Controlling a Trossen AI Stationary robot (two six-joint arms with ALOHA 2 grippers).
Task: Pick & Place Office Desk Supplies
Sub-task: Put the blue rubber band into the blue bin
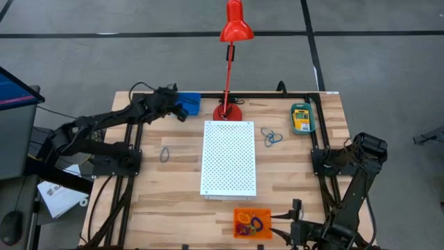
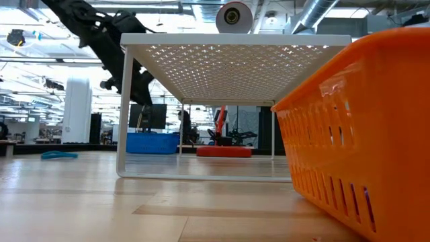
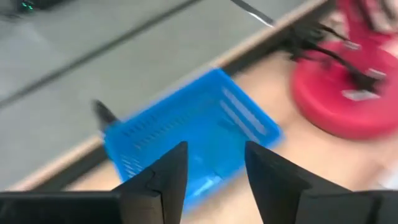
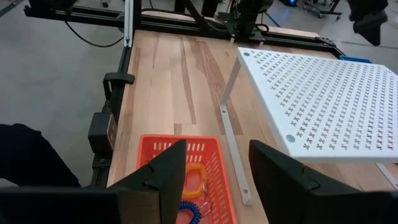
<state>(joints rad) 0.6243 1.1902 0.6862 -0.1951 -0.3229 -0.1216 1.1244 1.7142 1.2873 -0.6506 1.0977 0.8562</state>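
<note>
1. Hovering over the blue tray (image 1: 190,104) at the far-left corner of the counter (image 1: 173,194), the left end effector (image 1: 179,105) shows its 2 fingers (image 3: 163,180) parted with nothing between them in the left wrist view; whether anything lies in the tray I cannot tell.
2. Right end effector (image 1: 295,223) sits at the near edge just beside the orange tray (image 1: 252,223), fingers (image 4: 168,171) apart and empty, pointing over the tray toward the white perforated board (image 1: 229,158).
3. Orange tray holds a few thin loops, an orange ring (image 4: 193,175) and a blue coil (image 4: 188,208) among them.
4. Loose items left: a blue loop (image 1: 165,153) on the left side of the counter, a cluster of blue loops (image 1: 271,136) right of the board, and a crayon box in a teal tray (image 1: 302,118) at the far right.
5. Handling guess: loops look very light, thin and floppy, lying flat, so they would slide or flick away; pinch across the wire at 1 side of the loop, fingers straddling it, pressing close to the wood.
6. Crayon box is likely light stiff cardboard, easily crushed; take it across the short sides with a gentle squeeze.
7. Trays look like light rigid plastic mesh; grip a rim wall if one must move.
</note>
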